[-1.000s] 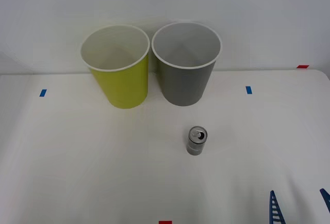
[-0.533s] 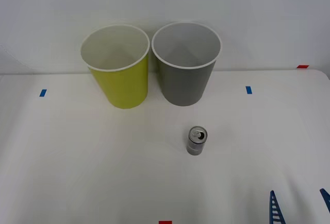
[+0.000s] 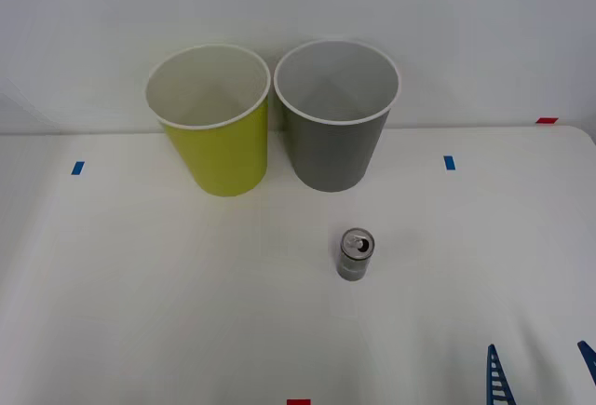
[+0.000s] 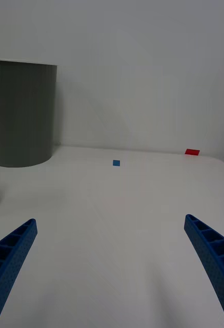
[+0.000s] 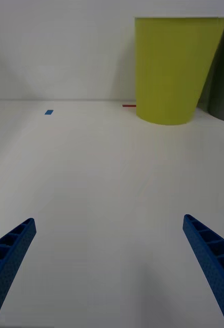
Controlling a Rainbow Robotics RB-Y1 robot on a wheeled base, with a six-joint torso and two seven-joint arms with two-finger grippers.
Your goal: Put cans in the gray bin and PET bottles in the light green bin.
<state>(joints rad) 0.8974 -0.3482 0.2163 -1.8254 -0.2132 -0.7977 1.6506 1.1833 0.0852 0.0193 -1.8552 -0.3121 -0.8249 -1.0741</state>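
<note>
Front view: a small silver-gray metal drink can with a pull-tab top stands upright near the middle of the white table, toward its right half. Behind it, at the far edge, stand a tall tapered gray plastic bin with a white rim and, just beside it on the left, a yellow-green plastic bin of the same shape. Both bins show pale insides with nothing visible in them. The right gripper sits at the near right corner, well apart from the can, its blue ribbed fingers spread wide with nothing between them. In the left wrist view, the left gripper is likewise spread and holds nothing, low over bare table, facing the yellow-green bin.

The can is probably light, thin-walled and smooth, so it may dent under hard pressure or slip. A sensible hold is across the cylindrical side wall at mid-height, fingers on opposite sides, keeping it upright until it is over the gray bin.
</note>
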